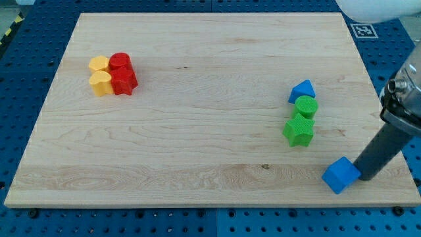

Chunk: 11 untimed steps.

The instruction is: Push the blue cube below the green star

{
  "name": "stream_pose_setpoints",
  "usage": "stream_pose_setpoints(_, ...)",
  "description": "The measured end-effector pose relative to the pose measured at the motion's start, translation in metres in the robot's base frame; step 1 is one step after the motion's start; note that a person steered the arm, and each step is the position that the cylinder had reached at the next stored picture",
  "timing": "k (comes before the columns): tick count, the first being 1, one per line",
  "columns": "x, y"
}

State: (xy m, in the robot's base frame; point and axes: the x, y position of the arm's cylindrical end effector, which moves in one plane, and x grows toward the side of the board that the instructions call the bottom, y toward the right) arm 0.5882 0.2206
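In the camera view, my tip point(364, 178) is pressing against the right side of the blue cube point(340, 174) — a bare rod, no fingers to open or close. The cube is sitting below and right of the green star point(298, 130), apart from it, near the board's point(197, 131) bottom edge.

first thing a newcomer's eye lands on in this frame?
Probably the dark rod slanting in from the view's right, my tip against the right side of the blue cube near the board's bottom right. Next, the column just above-left of it: blue triangular block, green cylinder, green star. Far off at top left sits a tight red-and-yellow cluster.
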Motion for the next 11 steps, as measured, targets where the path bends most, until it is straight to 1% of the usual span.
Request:
stream_pose_setpoints(1, 0.021, 0.004)
stream_pose_setpoints(2, 0.029, 0.002)
stream_pose_setpoints(4, 0.029, -0.003)
stream_pose_setpoints(5, 0.027, -0.007)
stream_pose_setpoints(7, 0.009, -0.022)
stream_pose_setpoints(11, -0.004, -0.046)
